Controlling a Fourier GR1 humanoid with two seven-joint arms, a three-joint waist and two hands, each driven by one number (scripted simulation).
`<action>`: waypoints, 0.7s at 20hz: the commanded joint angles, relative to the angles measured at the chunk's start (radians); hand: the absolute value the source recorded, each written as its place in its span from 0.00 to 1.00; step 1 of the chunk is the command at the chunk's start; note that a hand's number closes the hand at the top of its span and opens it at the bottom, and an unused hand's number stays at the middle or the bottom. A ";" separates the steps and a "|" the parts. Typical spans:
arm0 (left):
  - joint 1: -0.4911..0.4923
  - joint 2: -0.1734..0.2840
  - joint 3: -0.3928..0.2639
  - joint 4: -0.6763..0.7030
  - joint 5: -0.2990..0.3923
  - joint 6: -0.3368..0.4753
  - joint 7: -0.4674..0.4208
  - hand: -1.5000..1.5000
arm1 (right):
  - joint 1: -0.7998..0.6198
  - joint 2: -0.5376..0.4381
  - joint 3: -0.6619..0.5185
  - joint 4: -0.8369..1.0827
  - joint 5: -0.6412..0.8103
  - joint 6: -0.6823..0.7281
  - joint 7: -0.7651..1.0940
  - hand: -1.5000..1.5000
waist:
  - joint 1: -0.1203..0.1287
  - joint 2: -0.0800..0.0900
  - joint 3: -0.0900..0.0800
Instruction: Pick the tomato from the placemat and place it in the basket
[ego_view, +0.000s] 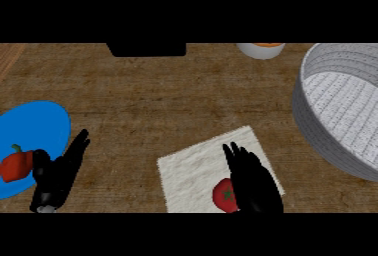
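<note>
Head view: tomato (224, 194) on the placemat (199, 167), right hand (255, 182) straight-fingered beside it, nothing grasped; basket (325, 135) awaits

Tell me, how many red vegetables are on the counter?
2. A tomato lies on the white placemat, beside the right hand. A red pepper sits on the blue plate at far left. None seem hidden.

One tomato (224, 195), one red pepper (15, 165), one blue plate (37, 120), one white placemat (196, 167), one grey basket (336, 115), one white cup (260, 50), one black box (147, 49), two hands.
</note>
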 joint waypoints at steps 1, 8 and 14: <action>0.092 -0.029 -0.031 0.073 -0.002 -0.005 0.019 0.50 | 0.058 0.005 0.003 -0.017 0.030 0.011 0.112 0.00 | -0.001 0.009 -0.016; 0.068 -0.029 -0.026 0.020 -0.012 0.000 0.075 0.50 | 0.069 0.067 0.006 0.078 0.101 -0.006 0.050 0.00 | 0.007 0.010 -0.015; 0.071 -0.046 -0.005 0.089 -0.021 -0.021 0.012 0.50 | 0.067 0.116 -0.007 0.121 0.120 0.024 0.030 1.00 | 0.008 0.013 -0.016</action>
